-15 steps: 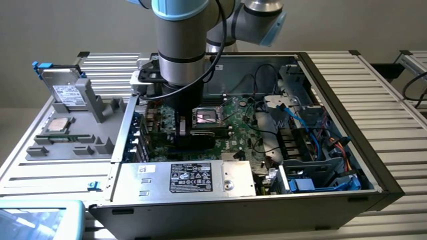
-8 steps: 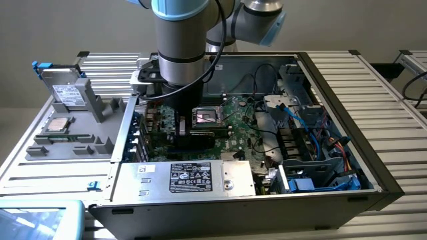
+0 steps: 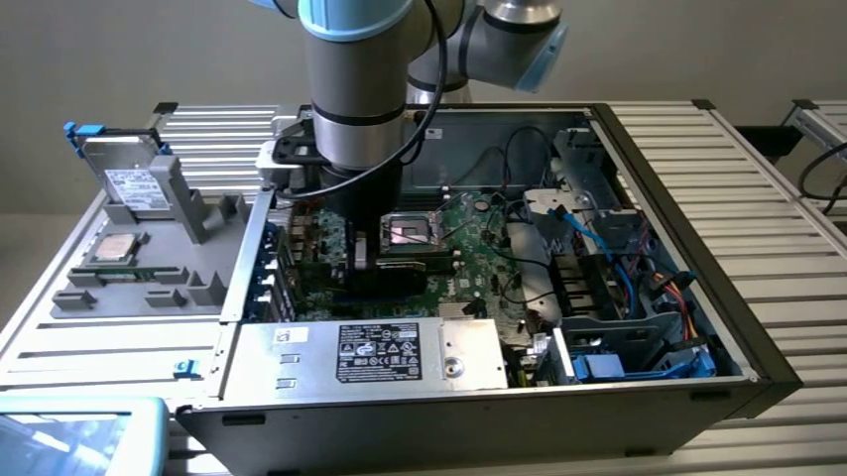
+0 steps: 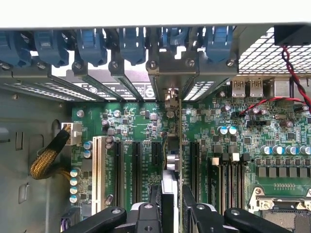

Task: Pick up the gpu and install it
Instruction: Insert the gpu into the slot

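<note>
On the exterior view's left of the pincer (image 3: 355,260), a grey parts tray (image 3: 198,288) sits on the table (image 3: 741,169) beside an open computer case (image 3: 662,397). The pincer, lowered inside the case, is partly closed, its fingers (image 4: 199,213) clamping the gpu (image 4: 179,141) edge-on and upright over the green motherboard (image 4: 214,141), bracket end toward the rear slot covers (image 4: 121,73). To its right lies the empty processor socket (image 3: 408,232).

Green mobo (image 4: 141,121), blue clips (image 4: 92,46)

grey arm (image 3: 355,89), blue caps, seemingly black pincer (image 4: 171,213)
</note>
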`<action>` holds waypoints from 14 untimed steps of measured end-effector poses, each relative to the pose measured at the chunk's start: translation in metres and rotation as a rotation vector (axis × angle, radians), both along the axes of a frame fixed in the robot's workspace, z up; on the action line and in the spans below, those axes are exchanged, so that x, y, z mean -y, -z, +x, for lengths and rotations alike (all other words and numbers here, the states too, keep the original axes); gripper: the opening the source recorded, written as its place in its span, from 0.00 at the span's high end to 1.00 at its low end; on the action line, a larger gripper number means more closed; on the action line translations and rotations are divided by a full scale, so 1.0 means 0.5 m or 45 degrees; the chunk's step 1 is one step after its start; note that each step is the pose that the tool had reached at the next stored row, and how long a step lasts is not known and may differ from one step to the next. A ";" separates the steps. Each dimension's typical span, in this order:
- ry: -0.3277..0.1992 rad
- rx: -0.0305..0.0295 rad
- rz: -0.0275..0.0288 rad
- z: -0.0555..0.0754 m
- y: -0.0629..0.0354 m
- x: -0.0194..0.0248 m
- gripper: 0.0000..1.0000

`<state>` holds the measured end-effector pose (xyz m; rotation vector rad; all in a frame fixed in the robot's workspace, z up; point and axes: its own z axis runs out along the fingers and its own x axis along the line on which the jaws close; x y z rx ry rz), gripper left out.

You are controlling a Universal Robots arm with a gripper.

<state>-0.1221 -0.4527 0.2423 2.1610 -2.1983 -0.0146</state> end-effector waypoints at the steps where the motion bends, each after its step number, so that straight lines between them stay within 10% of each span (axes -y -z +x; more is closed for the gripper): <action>1: 0.000 0.0000 0.0000 0.000 0.000 0.0000 0.72; 14: 0.000 0.0004 0.0000 0.002 0.000 0.0017 0.72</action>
